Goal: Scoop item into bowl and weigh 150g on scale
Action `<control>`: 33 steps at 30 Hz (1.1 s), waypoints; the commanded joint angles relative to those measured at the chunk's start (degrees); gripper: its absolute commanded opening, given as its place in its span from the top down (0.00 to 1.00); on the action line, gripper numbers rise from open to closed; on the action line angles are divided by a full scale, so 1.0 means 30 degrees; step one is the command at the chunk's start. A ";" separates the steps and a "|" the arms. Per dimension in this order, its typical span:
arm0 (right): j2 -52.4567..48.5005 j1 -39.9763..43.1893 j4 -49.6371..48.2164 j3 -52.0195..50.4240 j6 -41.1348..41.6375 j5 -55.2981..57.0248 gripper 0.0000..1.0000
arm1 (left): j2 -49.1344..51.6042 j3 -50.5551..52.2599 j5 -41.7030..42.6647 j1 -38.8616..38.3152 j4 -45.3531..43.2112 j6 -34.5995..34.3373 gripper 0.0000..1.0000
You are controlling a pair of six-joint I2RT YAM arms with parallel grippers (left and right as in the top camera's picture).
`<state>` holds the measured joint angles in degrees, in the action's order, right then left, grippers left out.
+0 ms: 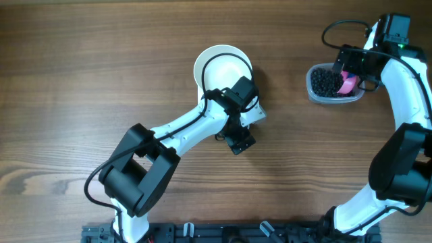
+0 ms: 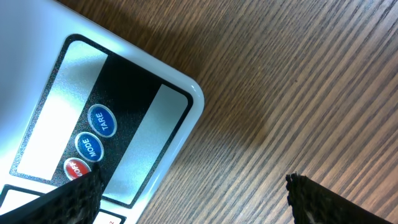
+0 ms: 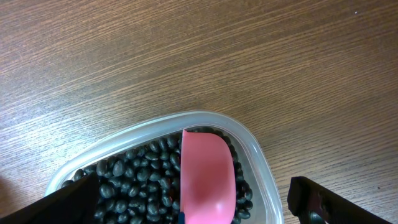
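The white bowl (image 1: 217, 62) stands at the table's middle back, and my left arm crosses its near side. Just in front of it shows a corner of the white scale (image 1: 257, 115). In the left wrist view the scale (image 2: 177, 134) shows its grey display and three round buttons. My left gripper (image 1: 236, 138) (image 2: 196, 196) hangs open over the scale's front corner, with the scale's edge and bare wood between its fingers. The black beans (image 3: 134, 177) (image 1: 325, 82) fill a clear tub (image 3: 264, 168). A pink scoop (image 3: 206, 177) (image 1: 348, 84) lies in them. My right gripper (image 3: 194, 202) (image 1: 343, 66) is open above the tub, astride the scoop without touching it.
The clear tub (image 1: 334, 96) stands at the back right of the wooden table (image 1: 88, 74). My right arm (image 1: 405, 101) curves along the right edge. A dark rail (image 1: 223, 233) runs along the front edge.
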<state>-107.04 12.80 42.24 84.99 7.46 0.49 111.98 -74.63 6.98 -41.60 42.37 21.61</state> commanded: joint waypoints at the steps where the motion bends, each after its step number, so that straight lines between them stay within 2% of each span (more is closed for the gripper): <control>1: -0.0466 -0.0022 -0.0087 -0.0131 0.0058 0.0350 0.00 | 0.1362 0.0240 -0.0590 0.0109 -0.0131 0.0160 0.00; 33: -0.0466 -0.0022 -0.0080 -0.0124 0.0066 0.0350 0.00 | 0.2120 0.0255 -0.1231 0.0087 -0.0262 -0.0124 0.00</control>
<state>-107.04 12.80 42.26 84.99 7.46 0.49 113.01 -75.50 4.95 -41.93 41.58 21.54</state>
